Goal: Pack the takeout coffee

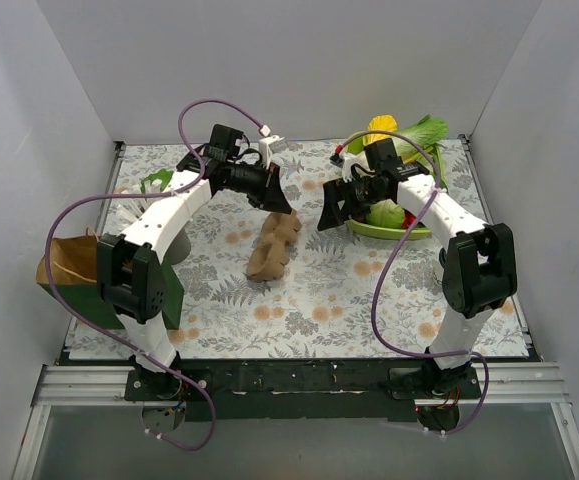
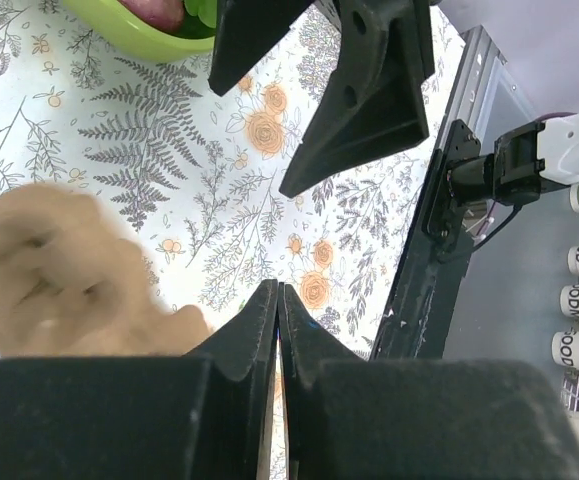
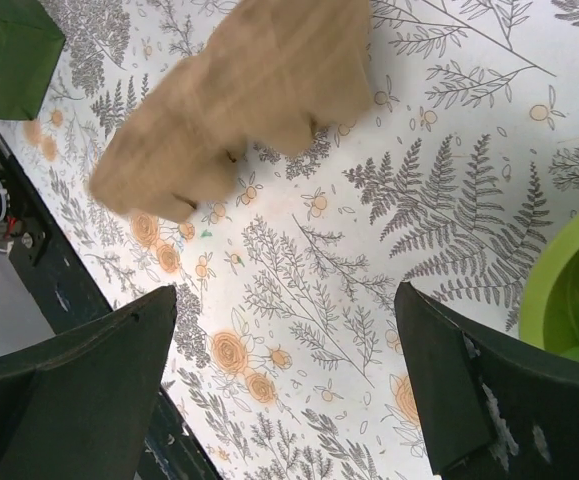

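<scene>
The takeout coffee is at the right side of the mat, partly hidden by my right arm. My left gripper (image 1: pixel 280 203) hovers over the flowered mat just behind the brown cardboard carrier (image 1: pixel 274 245). In the left wrist view its jaws are pressed together with nothing between them (image 2: pixel 279 292), and the carrier (image 2: pixel 59 270) lies blurred to their left. My right gripper (image 1: pixel 335 213) stands open a little to the carrier's right, facing the left one. In the right wrist view only bare mat shows between its spread jaws (image 3: pixel 289 350), with the carrier (image 3: pixel 239 90) beyond them.
A green bowl (image 1: pixel 401 231) of vegetables sits at the back right, close behind my right gripper. A green paper bag with a brown inside (image 1: pixel 69 262) stands at the left edge beside my left arm. A grey cup (image 1: pixel 180 247) is partly hidden under that arm.
</scene>
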Controlling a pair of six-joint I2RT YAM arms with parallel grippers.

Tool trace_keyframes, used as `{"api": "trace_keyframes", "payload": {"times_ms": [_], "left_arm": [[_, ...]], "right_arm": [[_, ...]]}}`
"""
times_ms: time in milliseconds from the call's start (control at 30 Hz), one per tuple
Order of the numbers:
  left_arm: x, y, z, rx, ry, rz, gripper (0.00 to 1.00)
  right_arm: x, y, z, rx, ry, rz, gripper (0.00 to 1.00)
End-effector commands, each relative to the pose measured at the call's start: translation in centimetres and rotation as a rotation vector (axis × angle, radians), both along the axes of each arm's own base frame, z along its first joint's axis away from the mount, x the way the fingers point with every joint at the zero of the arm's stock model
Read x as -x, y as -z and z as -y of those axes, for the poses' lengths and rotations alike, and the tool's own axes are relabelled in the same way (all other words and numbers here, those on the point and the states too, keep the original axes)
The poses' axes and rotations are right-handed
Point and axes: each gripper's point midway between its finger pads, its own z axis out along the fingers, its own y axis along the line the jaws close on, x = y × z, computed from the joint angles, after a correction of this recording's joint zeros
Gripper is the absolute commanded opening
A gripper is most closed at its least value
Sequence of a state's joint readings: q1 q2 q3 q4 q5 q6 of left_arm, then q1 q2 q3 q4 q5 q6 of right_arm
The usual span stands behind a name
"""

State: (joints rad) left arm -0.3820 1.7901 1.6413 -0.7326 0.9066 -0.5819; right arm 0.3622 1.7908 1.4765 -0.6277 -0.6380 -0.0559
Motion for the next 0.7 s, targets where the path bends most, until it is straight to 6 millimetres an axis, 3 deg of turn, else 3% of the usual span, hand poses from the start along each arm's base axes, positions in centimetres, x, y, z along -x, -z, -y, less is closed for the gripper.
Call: {"api": "trace_keyframes", "payload": {"times_ms": [0, 67, 100, 233, 333, 533, 600, 667], "left_arm": [[1.3, -1.4, -0.4, 0.004, 0.037, 0.081, 0.00], [0.6, -0.1, -0.8, -0.057, -0.003, 0.104, 0.02], [0.4, 0.9, -1.3, -0.092, -0.008, 0.120, 0.21], [-0.6, 3.6, -2.2, -0.218, -0.115, 0.140, 0.40], [-1.6, 4.4, -3.4, -0.272, -0.229, 0.144, 0.41], [-2.1, 1.0, -5.2, -0.249, -0.402, 0.225, 0.42], [-1.6, 1.6, -6.1, -0.267, -0.481, 0.179, 0.43], [-1.3, 4.1, -8.1, -0.354, -0.574, 0.128, 0.43]], "right_arm": [[-0.6, -0.9, 0.1, 0.000, 0.006, 0.050, 0.97], [-0.5, -1.2, 0.2, -0.002, 0.003, 0.061, 0.96], [-0.3, -1.5, 0.3, -0.005, 0.002, 0.071, 0.96], [0.1, -3.0, 0.5, -0.015, 0.000, 0.110, 0.96], [0.4, -3.9, 0.7, -0.017, -0.005, 0.144, 0.95], [1.1, -4.7, 1.5, 0.005, -0.007, 0.201, 0.95], [1.6, -4.5, 1.8, 0.011, -0.006, 0.197, 0.95], [1.8, -4.4, 1.9, 0.012, -0.006, 0.195, 0.95]]}}
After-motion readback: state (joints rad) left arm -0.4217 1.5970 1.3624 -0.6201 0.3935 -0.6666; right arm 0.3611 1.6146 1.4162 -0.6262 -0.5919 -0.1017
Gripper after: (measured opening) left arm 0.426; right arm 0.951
